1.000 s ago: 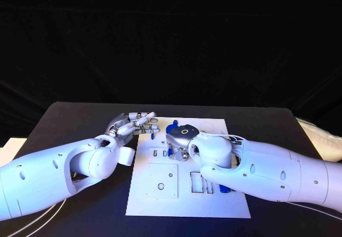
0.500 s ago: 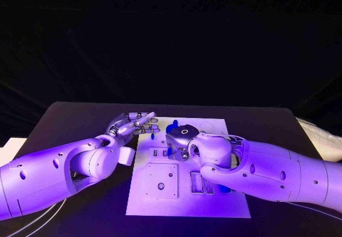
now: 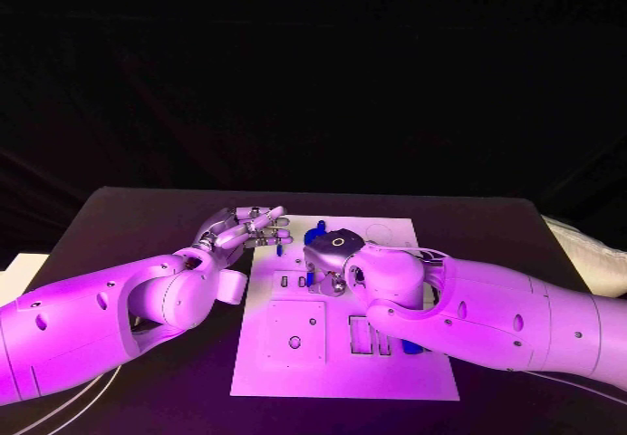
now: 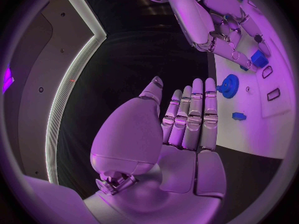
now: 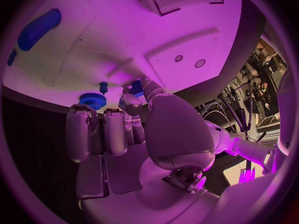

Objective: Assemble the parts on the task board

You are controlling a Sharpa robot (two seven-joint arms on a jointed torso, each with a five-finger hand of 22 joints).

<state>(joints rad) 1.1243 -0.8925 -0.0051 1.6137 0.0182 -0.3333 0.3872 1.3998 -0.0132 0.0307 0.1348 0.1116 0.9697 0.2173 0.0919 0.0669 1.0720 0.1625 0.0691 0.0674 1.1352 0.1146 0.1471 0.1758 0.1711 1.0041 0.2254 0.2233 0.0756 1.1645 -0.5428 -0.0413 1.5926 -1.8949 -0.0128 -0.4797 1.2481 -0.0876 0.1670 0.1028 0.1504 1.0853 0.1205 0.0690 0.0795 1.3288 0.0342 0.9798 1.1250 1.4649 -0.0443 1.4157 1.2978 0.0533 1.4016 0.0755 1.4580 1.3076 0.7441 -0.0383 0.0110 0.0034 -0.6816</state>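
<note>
The white task board [image 3: 301, 367] lies in the middle of the table. My left hand [image 3: 243, 228] is at the board's left edge, open with straight fingers [image 4: 192, 115] and nothing in it. A blue gear [image 4: 228, 86] and a small blue piece [image 4: 238, 116] lie on the board just past its fingertips. My right hand [image 3: 330, 261] hangs over the board's far half. Its thumb and a finger pinch a small blue part [image 5: 136, 88], also seen as the blue part [image 4: 259, 58]. The blue gear [image 5: 93, 99] sits close beside that hand.
A long blue piece [image 5: 39, 29] lies on the board [image 5: 124, 25] near its right side, partly under my right forearm [image 3: 496, 317]. Rectangular slots [image 3: 360, 335] and a square plate [image 3: 295, 331] fill the board's near half. Black table [image 3: 144, 208] surrounds the board.
</note>
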